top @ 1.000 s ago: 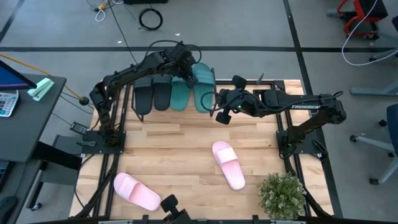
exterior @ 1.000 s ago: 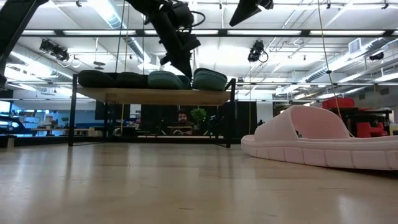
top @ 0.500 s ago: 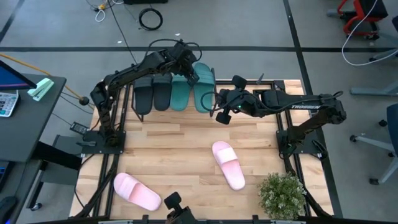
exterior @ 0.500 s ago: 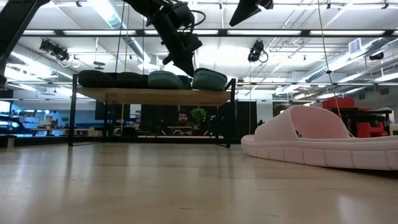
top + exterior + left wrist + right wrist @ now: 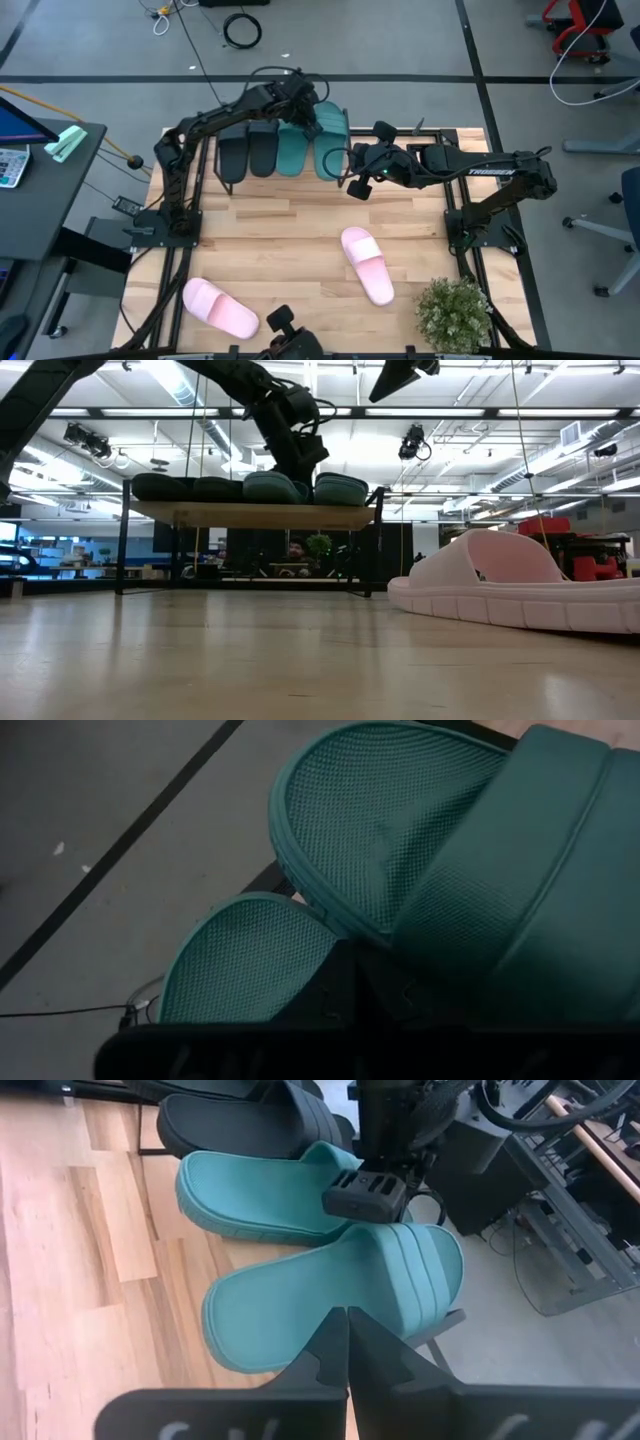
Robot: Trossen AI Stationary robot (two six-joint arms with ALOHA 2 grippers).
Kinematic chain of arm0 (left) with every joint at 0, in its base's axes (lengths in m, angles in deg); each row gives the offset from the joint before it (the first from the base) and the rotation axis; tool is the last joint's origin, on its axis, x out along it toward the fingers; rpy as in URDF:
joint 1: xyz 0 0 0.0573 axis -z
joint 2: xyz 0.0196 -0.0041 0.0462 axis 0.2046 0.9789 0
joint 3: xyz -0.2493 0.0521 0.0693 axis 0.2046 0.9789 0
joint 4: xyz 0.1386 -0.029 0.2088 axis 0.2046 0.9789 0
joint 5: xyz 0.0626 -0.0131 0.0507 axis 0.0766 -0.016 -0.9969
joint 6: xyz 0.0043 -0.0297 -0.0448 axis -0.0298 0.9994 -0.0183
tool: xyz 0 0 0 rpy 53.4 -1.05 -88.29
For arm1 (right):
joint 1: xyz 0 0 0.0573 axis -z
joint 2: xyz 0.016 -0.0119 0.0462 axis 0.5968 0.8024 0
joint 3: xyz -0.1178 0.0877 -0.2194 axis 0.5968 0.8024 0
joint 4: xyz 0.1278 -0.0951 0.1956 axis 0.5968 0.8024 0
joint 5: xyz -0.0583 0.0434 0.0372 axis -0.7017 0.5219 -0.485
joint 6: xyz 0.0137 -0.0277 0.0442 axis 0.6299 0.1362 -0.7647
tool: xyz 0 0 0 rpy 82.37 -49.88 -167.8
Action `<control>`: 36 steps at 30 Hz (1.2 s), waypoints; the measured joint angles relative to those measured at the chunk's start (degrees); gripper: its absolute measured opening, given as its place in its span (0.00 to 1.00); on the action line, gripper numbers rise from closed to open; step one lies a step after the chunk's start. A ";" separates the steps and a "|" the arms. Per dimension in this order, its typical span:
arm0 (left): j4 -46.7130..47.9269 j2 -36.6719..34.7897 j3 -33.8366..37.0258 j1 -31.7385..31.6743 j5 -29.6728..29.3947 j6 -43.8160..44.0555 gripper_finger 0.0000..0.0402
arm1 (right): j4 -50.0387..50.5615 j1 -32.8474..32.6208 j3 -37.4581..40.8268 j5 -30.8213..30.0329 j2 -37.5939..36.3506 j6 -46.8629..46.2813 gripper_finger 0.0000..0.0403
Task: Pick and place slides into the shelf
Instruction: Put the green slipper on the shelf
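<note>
My overhead look is evenly lit and sharp, shadows soft and short under my arms. At table height, ceiling strip lights (image 5: 190, 405) glare white above me and turn my left arm into a silhouette; the pink slide (image 5: 510, 592) nearby looks soft-edged. Just past my left fingers the teal slide (image 5: 480, 870) sits dim, its weave crisp. Before my right fingertips (image 5: 347, 1342), bright, even light.

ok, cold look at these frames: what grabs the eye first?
The shelf at the table's far edge carries four slides in a row, two black slides and two teal slides, with the left pincer over the teal pair. Two pink slides lie loose on the table nearer the front.
</note>
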 joint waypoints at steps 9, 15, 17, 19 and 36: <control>0.50 -2.27 -3.15 0.81 -1.38 0.22 0.00 | 0.34 0.02 0.02 0.00 0.00 0.02 0.01; 0.14 -2.21 -3.30 1.78 -1.46 0.06 0.00 | 0.40 0.03 0.02 0.00 0.00 -0.03 0.01; 0.21 -2.21 -3.30 1.93 -1.54 0.14 0.00 | 0.42 0.04 0.00 0.00 0.00 -0.04 0.01; -0.09 -2.25 -2.74 1.95 -1.53 0.36 0.00 | 0.42 0.04 0.02 0.00 0.00 -0.04 0.01; -3.21 -2.78 3.22 1.20 -1.46 -0.07 0.00 | 0.42 0.04 0.02 0.00 0.00 -0.11 0.01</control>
